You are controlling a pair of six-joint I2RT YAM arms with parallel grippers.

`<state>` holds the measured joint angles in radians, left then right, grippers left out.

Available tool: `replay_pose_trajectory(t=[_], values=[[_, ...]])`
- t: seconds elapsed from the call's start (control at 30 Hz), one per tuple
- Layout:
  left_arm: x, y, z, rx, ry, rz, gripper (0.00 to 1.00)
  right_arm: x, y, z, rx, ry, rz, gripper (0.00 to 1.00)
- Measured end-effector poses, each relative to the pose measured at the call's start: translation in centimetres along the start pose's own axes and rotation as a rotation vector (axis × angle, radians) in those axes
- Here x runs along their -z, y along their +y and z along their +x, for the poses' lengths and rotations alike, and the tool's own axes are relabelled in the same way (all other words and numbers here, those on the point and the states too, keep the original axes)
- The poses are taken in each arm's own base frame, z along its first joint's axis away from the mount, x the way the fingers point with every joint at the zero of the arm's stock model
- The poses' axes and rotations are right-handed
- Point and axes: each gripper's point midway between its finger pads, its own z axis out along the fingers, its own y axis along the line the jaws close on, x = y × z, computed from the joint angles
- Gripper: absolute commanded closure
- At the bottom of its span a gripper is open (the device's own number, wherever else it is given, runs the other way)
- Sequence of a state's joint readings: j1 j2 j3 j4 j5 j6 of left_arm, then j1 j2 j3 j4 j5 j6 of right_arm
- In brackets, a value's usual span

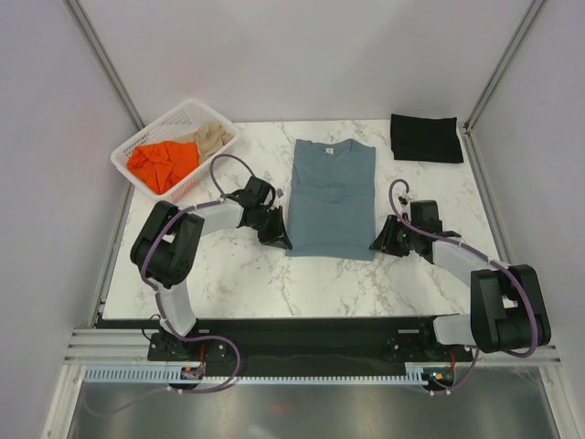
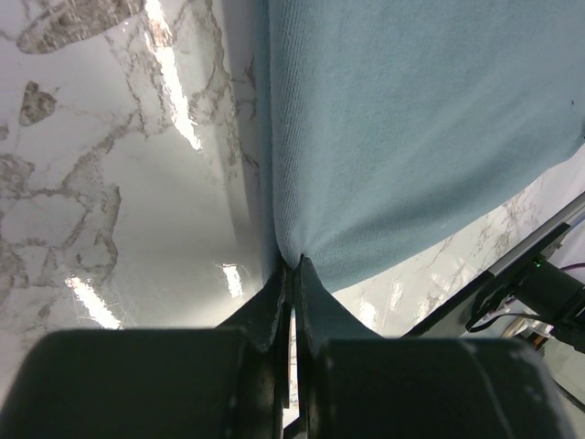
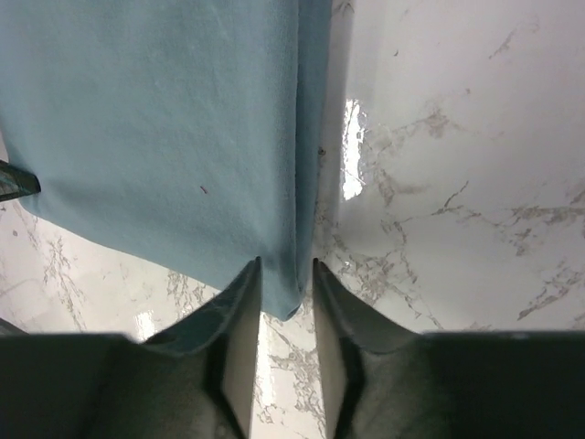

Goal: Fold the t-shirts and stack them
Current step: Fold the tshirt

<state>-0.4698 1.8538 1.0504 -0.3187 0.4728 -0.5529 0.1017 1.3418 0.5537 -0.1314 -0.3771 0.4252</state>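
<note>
Left gripper (image 2: 292,265): fingers pressed together, pinching the lower left corner of the slate blue-grey t-shirt (image 1: 334,197). In the left wrist view the cloth creases run to the fingertips.

Right gripper (image 3: 287,267): fingers parted a little, straddling the shirt's lower right corner, with the cloth lying loose between them.

In the top view the slate blue-grey t-shirt lies flat at the centre of the marble table (image 1: 247,274). Its collar points toward the top of the frame and its sides are folded in to a long rectangle.

Black t-shirt (image 1: 426,138): folded, at the upper right of the table, well apart from both arms.

Orange t-shirt (image 1: 163,165) and beige t-shirt (image 1: 212,137): crumpled together in the white basket (image 1: 151,129), upper left.
</note>
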Motion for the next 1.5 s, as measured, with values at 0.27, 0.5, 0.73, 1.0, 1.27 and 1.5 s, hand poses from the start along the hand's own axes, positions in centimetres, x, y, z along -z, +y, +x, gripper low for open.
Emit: replay_pose_trajectory(t=[0.27, 0.5, 0.73, 1.0, 1.27, 1.5], values=[[0.2, -0.2, 0.0, 0.014, -0.003, 0.002, 0.98, 0.0, 0.3, -0.1, 0.001, -0.003, -0.018, 1.0], [1.4, -1.0, 0.0, 0.017, -0.032, 0.02, 0.98, 0.7, 0.1, 1.3, -0.032, -0.042, -0.027, 1.0], [0.9, -0.1, 1.4, 0.036, 0.001, 0.002, 0.98, 0.9, -0.8, 2.7, -0.078, -0.051, -0.004, 1.0], [0.7, 0.2, 2.0, 0.038, 0.011, -0.002, 0.98, 1.5, -1.0, 2.9, -0.12, -0.091, 0.011, 1.0], [0.7, -0.3, 3.2, 0.025, 0.023, 0.001, 0.64, 1.7, -1.7, 4.2, -0.195, -0.03, 0.061, 0.8], [3.5, -0.7, 3.2, 0.013, -0.074, -0.027, 0.48, 3.3, -2.0, 4.1, -0.346, 0.0, 0.177, 0.53]])
